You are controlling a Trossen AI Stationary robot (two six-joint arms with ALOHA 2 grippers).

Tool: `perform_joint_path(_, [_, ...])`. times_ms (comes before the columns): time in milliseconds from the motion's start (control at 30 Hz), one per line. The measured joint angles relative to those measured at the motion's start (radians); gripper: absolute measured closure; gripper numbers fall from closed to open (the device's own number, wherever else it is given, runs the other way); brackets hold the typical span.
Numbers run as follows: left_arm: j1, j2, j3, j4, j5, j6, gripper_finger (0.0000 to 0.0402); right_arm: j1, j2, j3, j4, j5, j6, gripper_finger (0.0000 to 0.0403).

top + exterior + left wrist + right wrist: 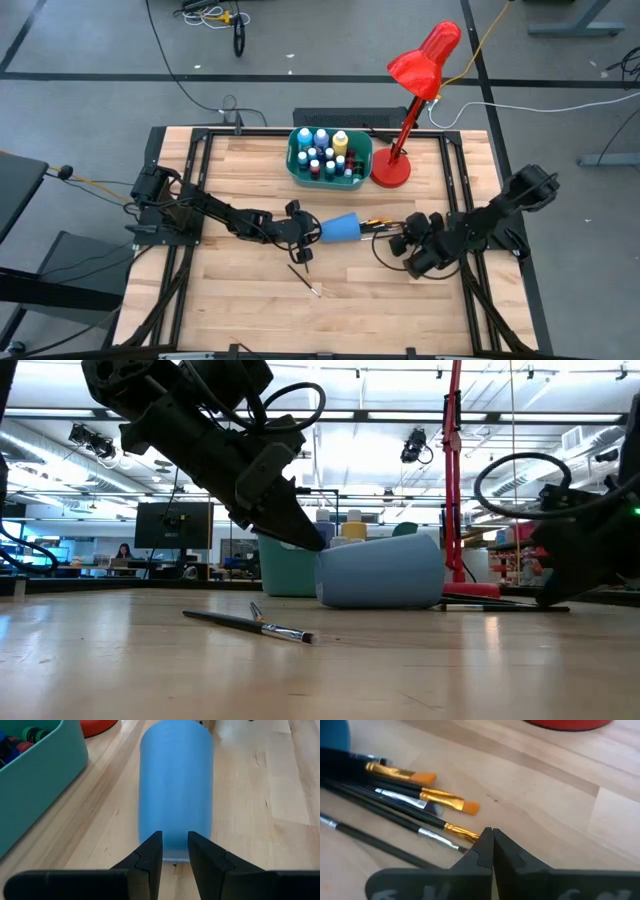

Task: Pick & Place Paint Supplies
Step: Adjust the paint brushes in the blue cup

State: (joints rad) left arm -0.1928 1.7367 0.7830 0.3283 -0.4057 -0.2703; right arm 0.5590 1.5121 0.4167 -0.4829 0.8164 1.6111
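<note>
Blue cup (341, 228) lying on its side mid-table, mouth facing the right arm, with a bunch of brushes (378, 224) spilling out of it onto the wood. Probably tipped like that so the brushes can be put in one at a time.

Left gripper (304, 236) parked right at the cup's closed end, fingers (150, 857) partly apart and just touching or almost touching the base, can't tell if actually pinching anything. Looks more like bracing the cup so it doesn't roll or slide.

Right gripper (408, 243) sitting low near the brush tips, jaws fully closed, apparently holding a brush by its bristle end. In the right wrist view, closed tips (491, 845) right on the end of a gold-ferruled brush (457, 831), so putting it into the cup seems likely.

Two stray paintbrushes (305, 279) lying together nearer the front edge. Paint bottles (322, 152) already standing in the teal tub (296, 170) at the back, next to the red lamp (412, 110)
</note>
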Motion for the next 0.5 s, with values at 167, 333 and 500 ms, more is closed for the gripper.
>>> perform_joint_path(167, [0.000,0.000,0.000,0.001,0.000,0.002,0.0299,-0.011,0.110,0.003,0.228,0.122,-0.044,0.0403])
perform_joint_path(333, [0.001,0.000,0.000,0.008,0.000,0.015,0.0299,-0.078,0.208,0.055,0.422,0.150,-0.271,0.0403])
perform_joint_path(500, [0.002,0.000,0.000,0.024,0.000,0.016,0.0299,-0.124,0.269,0.145,0.470,0.145,-0.463,0.0403])
